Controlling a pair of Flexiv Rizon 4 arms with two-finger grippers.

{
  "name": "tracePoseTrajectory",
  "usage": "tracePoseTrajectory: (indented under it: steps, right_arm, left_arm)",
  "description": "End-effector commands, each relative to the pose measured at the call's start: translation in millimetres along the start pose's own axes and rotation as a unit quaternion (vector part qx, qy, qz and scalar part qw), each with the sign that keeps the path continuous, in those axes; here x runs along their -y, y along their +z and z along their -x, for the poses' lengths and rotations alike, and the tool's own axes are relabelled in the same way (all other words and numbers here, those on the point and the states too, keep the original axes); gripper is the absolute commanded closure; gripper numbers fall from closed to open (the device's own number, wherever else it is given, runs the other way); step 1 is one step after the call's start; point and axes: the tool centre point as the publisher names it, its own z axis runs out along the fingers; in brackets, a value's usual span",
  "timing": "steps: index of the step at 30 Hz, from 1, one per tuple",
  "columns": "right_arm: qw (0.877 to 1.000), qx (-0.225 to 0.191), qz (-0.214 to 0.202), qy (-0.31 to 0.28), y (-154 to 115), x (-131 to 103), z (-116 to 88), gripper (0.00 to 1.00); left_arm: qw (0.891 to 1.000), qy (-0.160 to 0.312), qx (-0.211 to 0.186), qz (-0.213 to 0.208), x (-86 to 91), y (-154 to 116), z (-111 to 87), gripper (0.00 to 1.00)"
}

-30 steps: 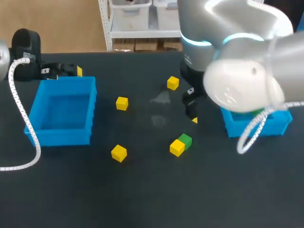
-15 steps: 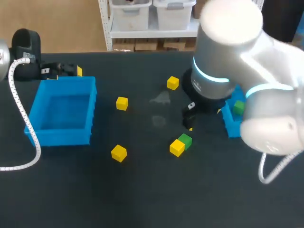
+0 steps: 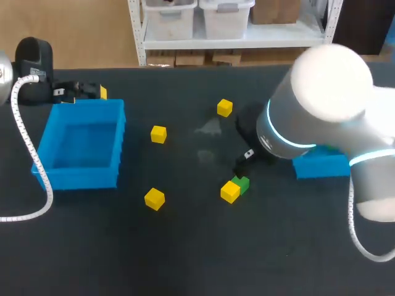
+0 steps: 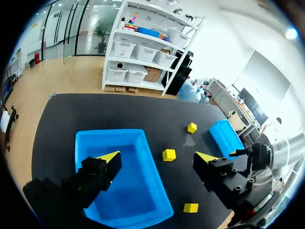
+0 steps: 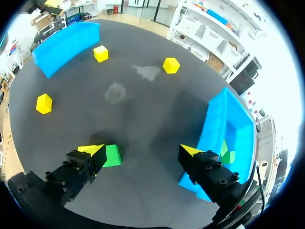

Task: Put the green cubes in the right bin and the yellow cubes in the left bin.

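Right gripper poised low over green cube, fingers spread wide, nothing held. Green cube on the table, just beside one fingertip rather than midway, and touching yellow cube on the side away from right bin.

Likely to go wrong: closing off-centre and nipping only an edge, flicking green cube away. Or catching the yellow neighbour as well and hauling it to the wrong bin. Or simply shoving the pair along on the way down.

Farther from green cube, three other yellow cubes, then left bin, with left gripper at it, likewise open and empty.

Since a second ago: right arm moved down toward green cube; cubes and left arm unmoved.
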Motion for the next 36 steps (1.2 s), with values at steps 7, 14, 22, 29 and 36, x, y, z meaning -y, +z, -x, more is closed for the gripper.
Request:
tracePoseTrajectory:
  steps: [7, 14, 22, 29, 36]
  right_arm:
    - [0.998, 0.069, 0.002, -0.001, -0.3, -2.3, -10.7, 0.0]
    - [0.998, 0.059, 0.008, -0.004, 6.0, -6.6, -12.3, 0.0]
    - [0.999, 0.052, 0.011, -0.01, 10.6, -10.2, -11.2, 0.0]
    - [0.998, 0.053, 0.015, -0.016, 8.1, -8.8, -11.6, 0.0]
    - [0.997, 0.059, 0.009, -0.051, -5.2, 11.3, -7.7, 0.0]
  left_arm:
    - [1.0, 0.001, 0.003, -0.006, -2.5, -0.3, -1.6, 0.0]
    - [1.0, 0.001, 0.003, -0.006, -2.5, -0.3, -1.6, 0.0]
    - [1.0, 0.001, 0.003, -0.006, -2.5, -0.3, -1.6, 0.0]
    - [1.0, 0.001, 0.003, -0.006, -2.5, -0.3, -1.6, 0.0]
    - [1.0, 0.001, 0.003, -0.006, -2.5, -0.3, -1.6, 0.0]
